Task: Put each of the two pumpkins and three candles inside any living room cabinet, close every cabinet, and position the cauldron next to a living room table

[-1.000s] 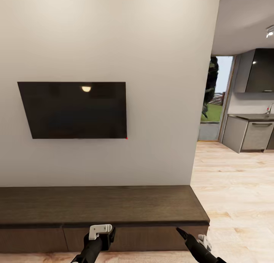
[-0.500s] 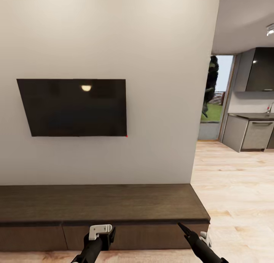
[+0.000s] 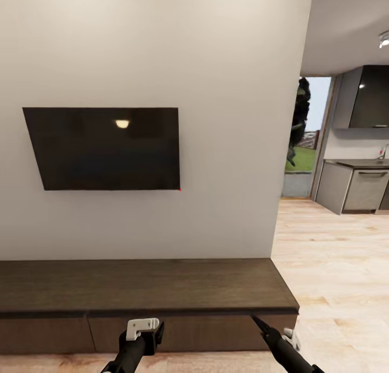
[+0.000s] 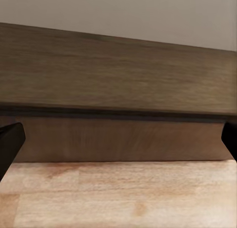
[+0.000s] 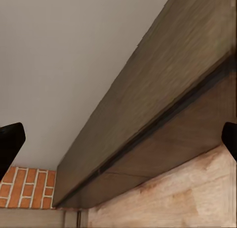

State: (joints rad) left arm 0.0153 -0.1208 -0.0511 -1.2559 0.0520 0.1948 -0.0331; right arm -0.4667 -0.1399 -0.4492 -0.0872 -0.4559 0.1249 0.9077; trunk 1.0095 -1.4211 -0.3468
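The cabinet (image 3: 146, 286) runs across the lower head view below a wall-mounted television (image 3: 102, 149), its drawer fronts flush and shut. The left gripper (image 3: 145, 330) and right gripper (image 3: 270, 332) sit at the bottom edge, before the drawer fronts. Both wrist views show jaws spread wide apart, holding nothing.

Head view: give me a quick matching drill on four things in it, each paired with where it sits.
Things:
1. long low dark-brown wood cabinet
2. black flat screen
3. grey kitchen counter unit
4. left gripper

Places:
A. mounted on the white wall
B. far right, beyond the pale wood floor
C. along the wall's foot
D. before the cabinet's drawer fronts

Pairs: 1-C, 2-A, 3-B, 4-D
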